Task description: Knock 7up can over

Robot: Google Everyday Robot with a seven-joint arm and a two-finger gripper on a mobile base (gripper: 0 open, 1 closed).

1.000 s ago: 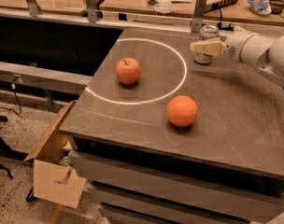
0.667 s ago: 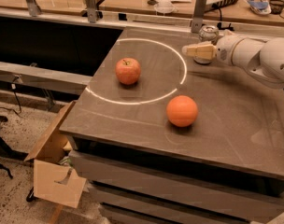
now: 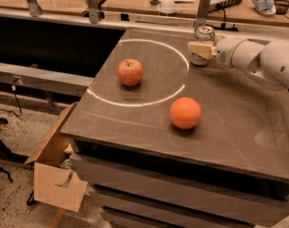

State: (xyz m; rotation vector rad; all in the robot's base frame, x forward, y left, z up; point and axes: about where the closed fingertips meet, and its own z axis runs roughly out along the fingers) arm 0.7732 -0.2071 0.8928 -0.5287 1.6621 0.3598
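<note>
The small silver-white aluminium 7up can (image 3: 205,33) is seen upright near the far edge of the dark grey desk (image 3: 239,127), just outside the painted white circle (image 3: 135,103). The cream-tipped claw (image 3: 201,50) of the white arm (image 3: 263,61) is held across the can's front, at or very near it. Whether the claw is wide or narrow cannot be told. A red apple (image 3: 130,72) is placed inside the circle, and a round orange (image 3: 185,113) just outside it.
</note>
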